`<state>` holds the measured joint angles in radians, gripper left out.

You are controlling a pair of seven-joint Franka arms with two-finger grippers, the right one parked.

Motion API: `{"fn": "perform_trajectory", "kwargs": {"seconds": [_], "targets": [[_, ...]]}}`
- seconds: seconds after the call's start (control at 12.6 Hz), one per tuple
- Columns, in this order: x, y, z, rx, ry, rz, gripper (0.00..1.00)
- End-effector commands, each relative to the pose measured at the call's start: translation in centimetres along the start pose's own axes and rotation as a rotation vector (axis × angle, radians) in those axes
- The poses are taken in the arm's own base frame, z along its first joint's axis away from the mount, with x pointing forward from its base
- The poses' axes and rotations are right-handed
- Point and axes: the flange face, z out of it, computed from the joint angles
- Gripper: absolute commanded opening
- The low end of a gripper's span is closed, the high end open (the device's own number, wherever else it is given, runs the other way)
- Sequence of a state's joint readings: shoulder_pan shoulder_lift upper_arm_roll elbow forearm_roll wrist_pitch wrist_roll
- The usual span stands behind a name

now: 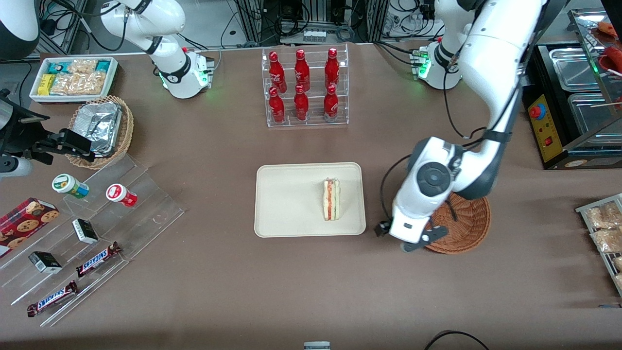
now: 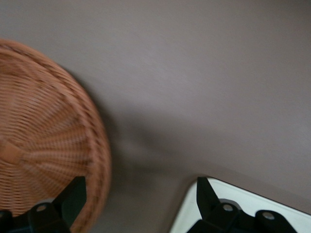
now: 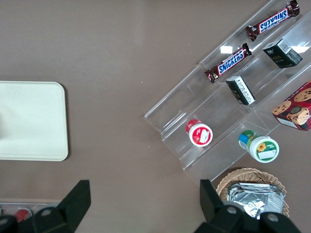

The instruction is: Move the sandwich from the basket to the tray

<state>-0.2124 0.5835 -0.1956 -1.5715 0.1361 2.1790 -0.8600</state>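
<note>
sandwich [image 1: 331, 199] 1 | tray [image 1: 286, 204] 1 | red bottles [image 1: 301, 87] 6 | Snickers bars [image 1: 97, 259] 2

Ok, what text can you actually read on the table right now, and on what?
"SNICKERS": two bars on the clear stand.
Print on the cookie box, black cartons, snack packets and red bottles: too small to read.
Sandwich, tray, basket: no text.
Claw, open, hangs over the basket's edge.
</note>
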Motion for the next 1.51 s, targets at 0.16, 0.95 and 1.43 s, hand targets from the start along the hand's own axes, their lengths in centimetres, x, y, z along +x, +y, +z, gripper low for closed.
{"fn": "perform_trajectory", "kwargs": {"seconds": [0.16,0.95,1.43], "targets": [[5.7,-6.1,-4.2,0.017,-0.083,0.024,1.0],[3.2,-14.0,-18.6,0.147,-0.17,0.107,1.0],[0.5,-19.1,-26.6,0.147,-0.229,0.257,1.0]]}}
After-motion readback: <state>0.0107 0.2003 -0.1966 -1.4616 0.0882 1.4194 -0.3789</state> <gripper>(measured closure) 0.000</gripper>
